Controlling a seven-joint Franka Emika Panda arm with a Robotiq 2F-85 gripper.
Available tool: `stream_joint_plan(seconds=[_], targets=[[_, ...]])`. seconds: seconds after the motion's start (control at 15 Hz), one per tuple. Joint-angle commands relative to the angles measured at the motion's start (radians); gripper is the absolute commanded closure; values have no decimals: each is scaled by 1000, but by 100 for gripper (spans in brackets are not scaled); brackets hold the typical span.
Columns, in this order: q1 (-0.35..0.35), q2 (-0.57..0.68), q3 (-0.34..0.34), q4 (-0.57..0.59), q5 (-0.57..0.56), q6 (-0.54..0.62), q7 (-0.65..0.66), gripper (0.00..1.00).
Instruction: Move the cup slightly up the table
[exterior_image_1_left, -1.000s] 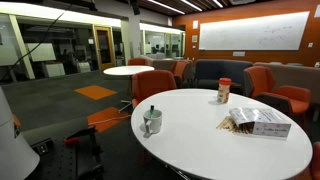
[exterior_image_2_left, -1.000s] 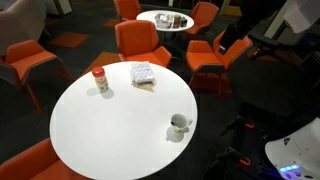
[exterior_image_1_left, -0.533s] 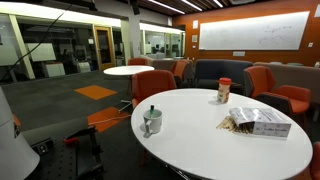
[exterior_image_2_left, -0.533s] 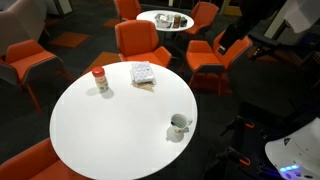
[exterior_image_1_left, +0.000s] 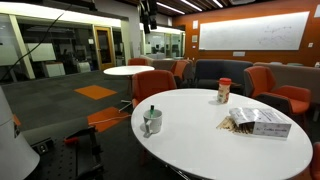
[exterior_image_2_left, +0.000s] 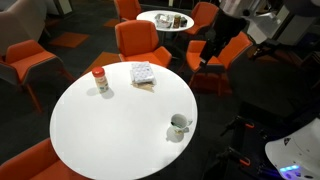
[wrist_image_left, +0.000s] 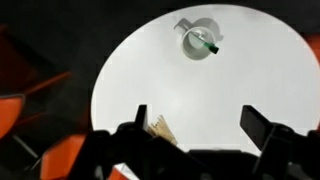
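Observation:
The cup (exterior_image_1_left: 151, 121) is a small white-grey mug with a dark green stick in it. It stands near the edge of the large round white table (exterior_image_1_left: 205, 150) and shows in both exterior views (exterior_image_2_left: 179, 126). In the wrist view the cup (wrist_image_left: 200, 42) is at the top, far from my fingers, on the table (wrist_image_left: 240, 85). My gripper (wrist_image_left: 200, 125) is open and empty, high above the cup's side of the table. It also shows at the top of both exterior views (exterior_image_1_left: 148, 14) (exterior_image_2_left: 205, 52).
A jar with a red lid (exterior_image_1_left: 224, 91) (exterior_image_2_left: 99, 80) and a flat box (exterior_image_1_left: 258, 122) (exterior_image_2_left: 143, 73) stand on the table. Orange chairs (exterior_image_2_left: 140, 42) ring it. A smaller round table (exterior_image_1_left: 128, 70) (exterior_image_2_left: 165, 18) stands further back.
The arm and gripper have come into view at the top of the first exterior view, and have moved a little in the second. The cup, jar and box have not moved.

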Motion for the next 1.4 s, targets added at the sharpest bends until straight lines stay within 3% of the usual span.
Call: stream_joint_plan(seconds=[0.0,0.27,0.6,1.0,1.33], targets=[[40,76,-77,-32,128,42,-148,0],[70,209,-73,-100,163,117,-313,0],[133,402,-8,-167,103,357,-382,0],[165,610,6,-150,-118,541,-373,0],[179,717,-12,-144,-262,608,-359,4]])
